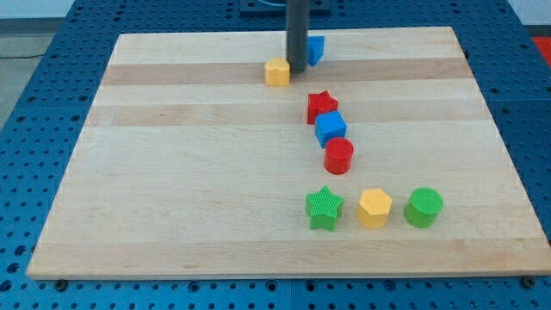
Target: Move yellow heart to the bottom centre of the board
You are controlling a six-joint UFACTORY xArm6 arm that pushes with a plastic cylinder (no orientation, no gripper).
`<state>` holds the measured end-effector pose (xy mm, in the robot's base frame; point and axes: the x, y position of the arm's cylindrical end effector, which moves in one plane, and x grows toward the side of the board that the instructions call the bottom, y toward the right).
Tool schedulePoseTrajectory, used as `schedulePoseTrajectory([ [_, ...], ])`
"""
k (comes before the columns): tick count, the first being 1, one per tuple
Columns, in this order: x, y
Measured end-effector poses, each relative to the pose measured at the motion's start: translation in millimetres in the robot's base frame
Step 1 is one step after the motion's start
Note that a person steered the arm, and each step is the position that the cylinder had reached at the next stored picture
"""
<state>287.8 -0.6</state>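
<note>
The yellow heart (277,72) lies near the view's top centre of the wooden board (172,172). My tip (297,67) is at the lower end of the dark rod, just to the right of the yellow heart, touching or nearly touching it. A blue block (316,49) sits right behind the rod, partly hidden by it; its shape is unclear.
A red star (322,105), a blue cube (330,127) and a red cylinder (338,156) form a touching column right of centre. Near the view's bottom stand a green star (325,208), a yellow hexagon (374,207) and a green cylinder (424,207).
</note>
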Motion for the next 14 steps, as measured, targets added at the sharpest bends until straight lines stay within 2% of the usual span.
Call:
schedulePoseTrajectory([
  [1,0,-39],
  [2,10,-55],
  [5,78,-124],
  [7,135,-117],
  [9,179,-87],
  [11,206,-62],
  [14,235,-62],
])
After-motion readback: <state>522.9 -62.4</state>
